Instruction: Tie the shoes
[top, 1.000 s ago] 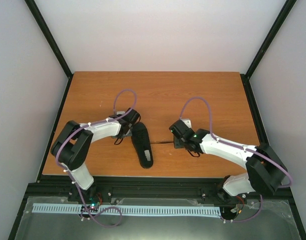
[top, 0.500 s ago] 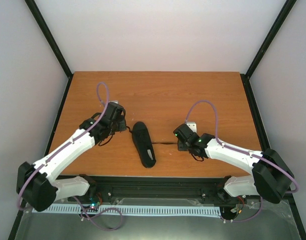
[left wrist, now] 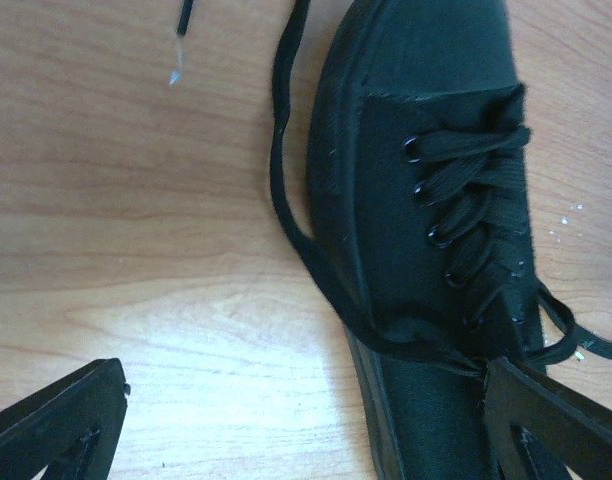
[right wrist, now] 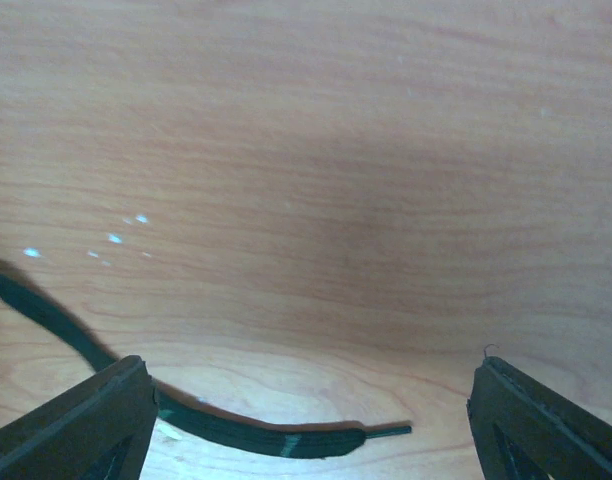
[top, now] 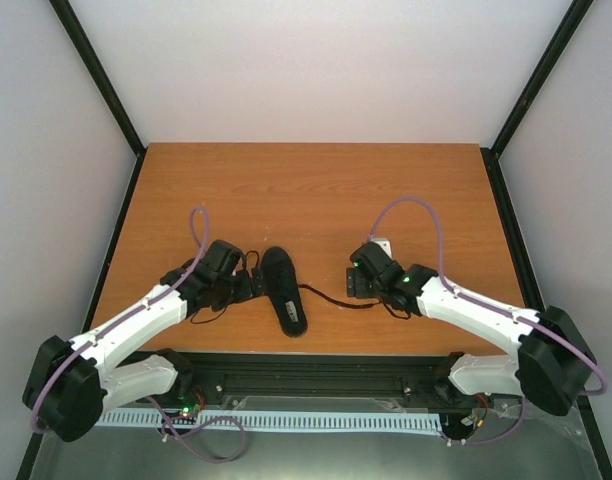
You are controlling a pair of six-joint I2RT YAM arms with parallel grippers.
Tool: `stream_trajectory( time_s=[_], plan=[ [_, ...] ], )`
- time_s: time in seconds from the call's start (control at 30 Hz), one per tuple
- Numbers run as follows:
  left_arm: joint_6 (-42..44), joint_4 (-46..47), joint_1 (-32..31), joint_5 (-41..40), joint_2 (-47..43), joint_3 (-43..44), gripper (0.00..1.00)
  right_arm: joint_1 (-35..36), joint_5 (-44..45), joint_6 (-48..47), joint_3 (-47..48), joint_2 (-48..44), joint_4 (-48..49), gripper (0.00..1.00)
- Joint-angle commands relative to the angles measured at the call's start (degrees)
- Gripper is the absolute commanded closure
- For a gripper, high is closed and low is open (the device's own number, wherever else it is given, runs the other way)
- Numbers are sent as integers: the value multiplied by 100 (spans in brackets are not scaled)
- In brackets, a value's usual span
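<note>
Top external view, entry one, reads the first clerk: one small black low-top sneaker (top: pixel 284 290), lying on the wooden table (top: pixel 316 180) between the two hands, toe pointing away from the near edge, pale insole (top: pixel 297 318) showing at the heel end. What have you for the hands?

Second clerk: Left hand (top: pixel 248 285), just beside the sneaker's left flank, fingers (left wrist: pixel 56 420) spread wide, nothing between them. Right hand (top: pixel 358 283), apart from the shoe on its other side, likewise wide and empty (its wrist view shows only bare wood and a lace end between the fingers).

First clerk: Laces?

Second clerk: Two entries. Left lace (left wrist: pixel 279 180), slack, curving along the sole on the table and running up past the toe. Right lace (right wrist: pixel 236 435), trailing from the shoe across the wood, its end lying flat beneath the right hand. Both are threaded through the eyelets (left wrist: pixel 436 210), crossing in order.

First clerk: Progress on the tying?

Second clerk: My judgement is early. The strands cross at the top eyelets, which may be a first half-knot, though I cannot tell whether it is drawn snug. No loops and no bow anywhere. Outstanding: take up both ends, form the loops, pull the bow tight.
</note>
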Motion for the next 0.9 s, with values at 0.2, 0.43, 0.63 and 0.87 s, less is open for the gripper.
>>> stream_trajectory(
  time_s=[0.2,0.43,0.63,0.87],
  plan=[
    [-732,906,30,324,561,-190,22,-16,-774,-512,-14,-1138,932,12],
    [-1343,1719,35,441,666,-557,35,-15,-754,-724,-71,-1619,914,6],
    [-1708,2345,30,746,986,-725,43,-15,-985,-884,-356,-2012,1131,2],
    [-1846,2671,30,787,1222,-720,53,-16,-1075,-943,-503,-2284,1190,1]
  ],
)
